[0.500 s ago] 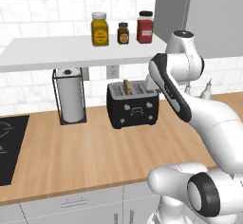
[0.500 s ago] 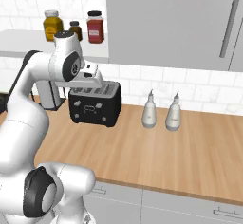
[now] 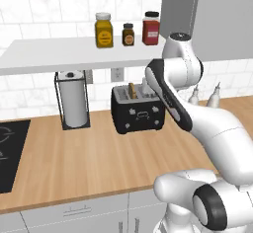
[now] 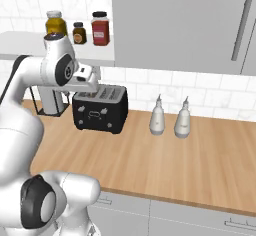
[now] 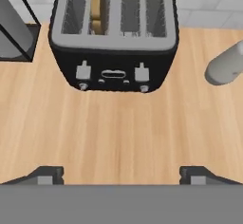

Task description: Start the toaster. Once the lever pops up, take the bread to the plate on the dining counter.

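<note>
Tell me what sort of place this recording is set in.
A rendered home kitchen, by the look of it: a black toaster with bread in a slot stands on a wood counter against white tile, with jars on a shelf and a paper towel roll beside it.

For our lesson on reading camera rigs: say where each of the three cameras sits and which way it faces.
Left base view: behind-left of the arm, facing the toaster; arm at right.
Right base view: behind-right, same toaster, beside two bottles; arm at left.
Hand view: on the hand, looking down at the bread; open claw tips below.
All share the toaster.
</note>
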